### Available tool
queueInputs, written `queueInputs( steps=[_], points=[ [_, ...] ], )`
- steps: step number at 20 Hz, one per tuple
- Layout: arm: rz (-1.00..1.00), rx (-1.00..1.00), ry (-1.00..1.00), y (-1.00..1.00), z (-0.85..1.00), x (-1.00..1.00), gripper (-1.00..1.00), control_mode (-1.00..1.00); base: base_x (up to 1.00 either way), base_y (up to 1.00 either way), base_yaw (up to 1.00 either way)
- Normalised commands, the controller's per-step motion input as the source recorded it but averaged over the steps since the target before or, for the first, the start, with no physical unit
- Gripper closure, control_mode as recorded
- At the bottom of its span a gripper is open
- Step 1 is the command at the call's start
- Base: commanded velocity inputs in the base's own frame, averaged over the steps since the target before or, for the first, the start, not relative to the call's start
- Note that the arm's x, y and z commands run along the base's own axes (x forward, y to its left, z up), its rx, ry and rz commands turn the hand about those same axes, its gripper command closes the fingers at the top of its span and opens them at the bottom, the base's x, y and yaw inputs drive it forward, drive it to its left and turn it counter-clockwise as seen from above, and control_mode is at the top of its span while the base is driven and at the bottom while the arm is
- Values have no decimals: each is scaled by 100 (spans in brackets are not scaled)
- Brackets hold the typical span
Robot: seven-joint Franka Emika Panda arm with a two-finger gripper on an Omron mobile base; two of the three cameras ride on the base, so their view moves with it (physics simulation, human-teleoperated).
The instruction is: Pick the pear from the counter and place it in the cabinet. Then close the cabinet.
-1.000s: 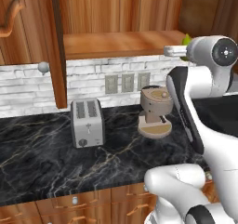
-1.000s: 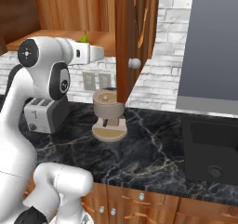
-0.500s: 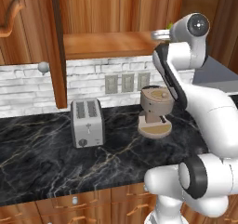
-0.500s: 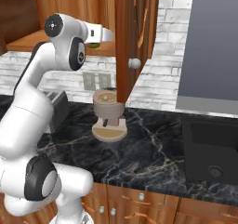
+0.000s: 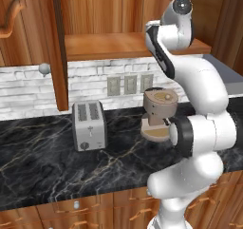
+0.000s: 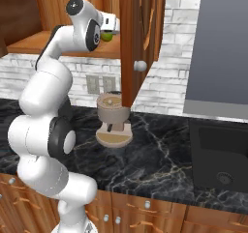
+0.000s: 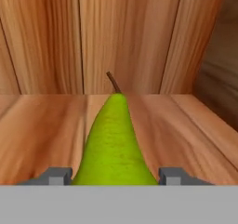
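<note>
the jaws pinch a green pear (image 7: 114, 141), stem pointing up, just above the wooden shelf (image 7: 186, 125) inside the open cabinet (image 6: 140, 29). to do this well, lower until the pear rests on the shelf below, then spread the jaws and back out gently.

arm — raised high, elbow bent, wrist level | gripper (image 7: 111, 175) — fingers clamped on the pear (image 7: 114, 144)

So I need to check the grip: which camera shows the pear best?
The hand view: the pear sits large between the gripper fingertips, stem pointing up. The right base view shows a small green patch.
</note>
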Motion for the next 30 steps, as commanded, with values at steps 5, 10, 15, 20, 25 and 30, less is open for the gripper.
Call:
queueInputs(
  steps=[5, 10, 15, 20, 25, 30],
  points=[
    [0, 0, 0, 16, -37, 100, -100, -100, 0, 0, 0],
    [-1, 0, -5, -3, 32, 33, -100, -100, 0, 0, 0],
    [-4, 0, -4, -1, 42, -21, -100, -100, 0, 0, 0],
    [-1, 0, 0, 15, -3, -79, -100, -100, 0, 0, 0],
    [0, 0, 0, 8, -5, -100, -100, -100, 0, 0, 0],
    [0, 1, 0, 0, 0, -100, -100, -100, 0, 0, 0]
  ],
)
